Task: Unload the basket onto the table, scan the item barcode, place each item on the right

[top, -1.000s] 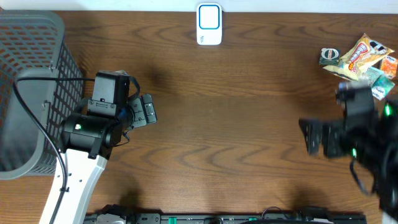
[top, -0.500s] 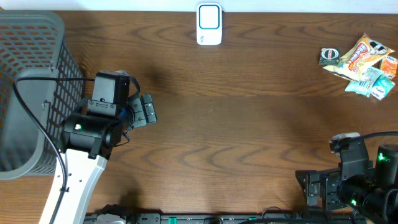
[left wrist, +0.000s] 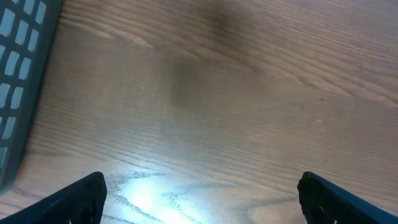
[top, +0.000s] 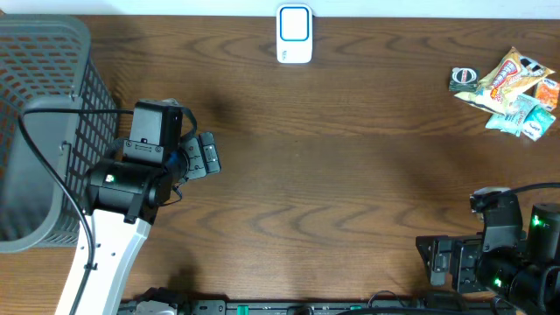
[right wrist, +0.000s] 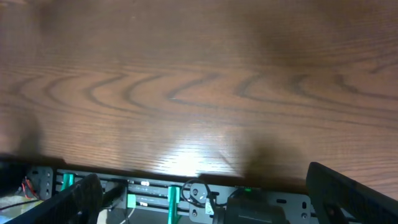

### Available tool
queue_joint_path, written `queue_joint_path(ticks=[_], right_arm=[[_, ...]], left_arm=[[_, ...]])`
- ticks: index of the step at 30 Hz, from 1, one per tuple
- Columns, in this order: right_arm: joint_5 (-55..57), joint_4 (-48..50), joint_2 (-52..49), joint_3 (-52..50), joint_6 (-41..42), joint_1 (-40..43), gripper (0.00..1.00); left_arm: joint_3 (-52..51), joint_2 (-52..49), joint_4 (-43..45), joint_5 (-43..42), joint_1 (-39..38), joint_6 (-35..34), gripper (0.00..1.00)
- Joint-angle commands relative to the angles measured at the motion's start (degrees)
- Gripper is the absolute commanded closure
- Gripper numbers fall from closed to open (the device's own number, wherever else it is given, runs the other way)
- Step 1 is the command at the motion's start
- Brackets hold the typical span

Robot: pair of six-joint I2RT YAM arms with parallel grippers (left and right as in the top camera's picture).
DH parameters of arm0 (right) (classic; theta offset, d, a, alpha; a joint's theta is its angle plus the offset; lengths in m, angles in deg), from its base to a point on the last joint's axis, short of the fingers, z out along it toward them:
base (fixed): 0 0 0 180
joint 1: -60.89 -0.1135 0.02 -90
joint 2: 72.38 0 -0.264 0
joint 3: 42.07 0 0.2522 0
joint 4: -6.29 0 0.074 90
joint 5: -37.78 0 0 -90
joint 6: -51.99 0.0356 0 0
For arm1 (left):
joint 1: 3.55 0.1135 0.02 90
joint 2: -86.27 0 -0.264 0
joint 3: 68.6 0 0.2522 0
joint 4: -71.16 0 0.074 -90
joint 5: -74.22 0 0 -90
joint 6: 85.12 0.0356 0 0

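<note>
We found the left gripper (top: pixel 208 155) and right gripper (top: pixel 435 262) open and empty. The snack packets (top: pixel 512 92) lay heaped far right, well apart from both. A grab there risked lifting several.

Left arm (top: pixel 109 254): white link, black housings, black cable (top: pixel 74 110); right arm (top: pixel 507 258): black, green lights; left pincer (left wrist: pixel 199 196), right pincer (right wrist: pixel 205 193) black.

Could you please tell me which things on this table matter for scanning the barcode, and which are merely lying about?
For the job:
- white-and-blue scanner, far edge
- pile of snack packets, far right corner
- left gripper and right gripper, both open and empty

Probably not needed for the scan itself:
- grey mesh basket, left side
- black equipment rail, near edge
</note>
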Motion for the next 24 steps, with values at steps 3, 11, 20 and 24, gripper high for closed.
queue_joint_path(ticks=[3,11,20,24], right_arm=[[-0.5,-0.2,0.2,-0.2,0.9,-0.2,0.01],[0.5,0.6,0.3,-0.4,0.2,-0.2,0.01],[0.6,14.8,4.1,-6.3,-4.2,-0.2,0.01],[-0.1,20.6,6.9,-10.7,-4.2,-0.2,0.01]], left_arm=[[0.5,-0.1,0.0,-0.1,0.1,-0.5,0.02],[0.5,-0.1,0.0,-0.1,0.1,-0.5,0.02],[0.5,-0.1,0.0,-0.1,0.1,-0.5,0.02],[0.5,-0.1,0.0,-0.1,0.1,-0.5,0.02]])
